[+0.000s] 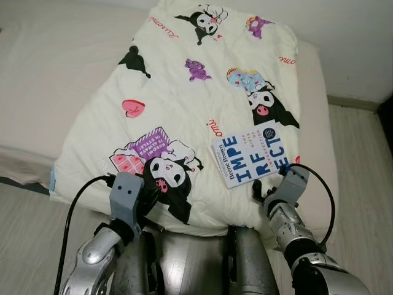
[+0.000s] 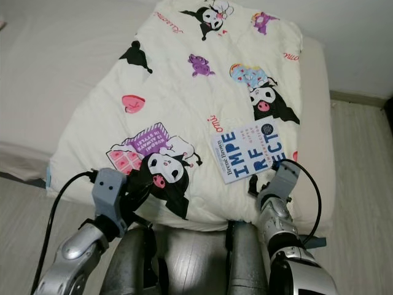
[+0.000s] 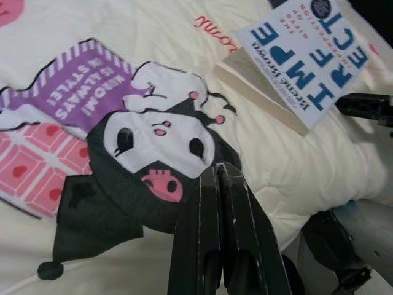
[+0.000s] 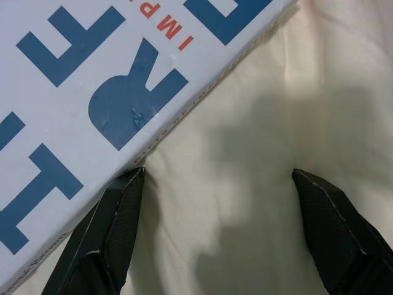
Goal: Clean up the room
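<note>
Two grippers: right gripper (image 4: 218,203) fingers spread beside the book (image 1: 256,153) (near the bed's (image 1: 49,74) front edge); left gripper (image 3: 221,178) fingers clenched over the quilt (image 1: 184,98).

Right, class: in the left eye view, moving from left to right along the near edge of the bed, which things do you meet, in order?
Left gripper with shut black fingers → black-and-white cartoon character print on the cream quilt → white paperback book with blue letters → right gripper, open at the book's edge.

We see our left gripper (image 3: 216,178), its 2 fingers pressed together, over the cartoon face on the quilt (image 3: 123,74); a white book (image 3: 304,58) with blue letters lies beyond it.
</note>
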